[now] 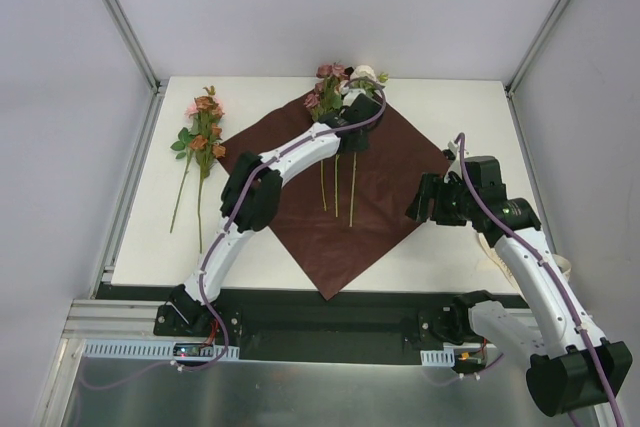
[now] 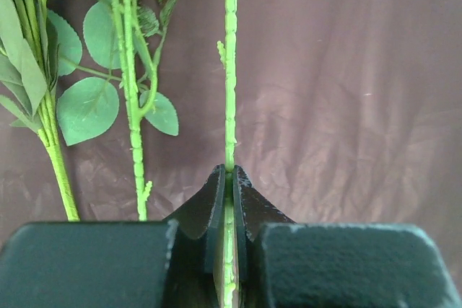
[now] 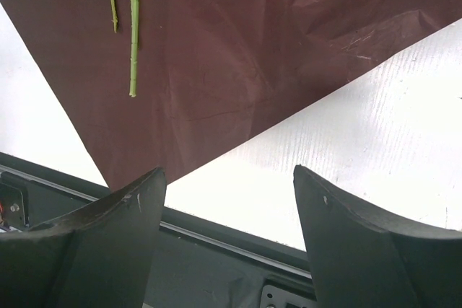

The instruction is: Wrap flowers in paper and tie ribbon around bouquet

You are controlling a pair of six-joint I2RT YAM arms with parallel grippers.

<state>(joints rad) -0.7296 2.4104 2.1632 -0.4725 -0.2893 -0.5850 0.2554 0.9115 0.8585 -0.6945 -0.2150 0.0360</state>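
Flowers [image 1: 345, 82] lie on the paper [image 1: 400, 172], a thin, faintly creased burgundy sheet set as a diamond on the white table [image 1: 460, 112]; blooms at its far corner, thin knobbly green stems running straight toward the near edge; the left gripper [image 2: 229, 178] pinches one stem [image 2: 230, 70] between closed jaws; the right gripper [image 3: 229, 192] hangs empty, jaws wide apart, over the paper's near-right edge; a second bunch [image 1: 203, 127] lies left of the paper, stems likewise nearward.

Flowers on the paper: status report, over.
Left gripper shut on one flower stem over the paper. Right gripper open, empty, at the paper's right edge. Second bunch lies off the paper, left side.
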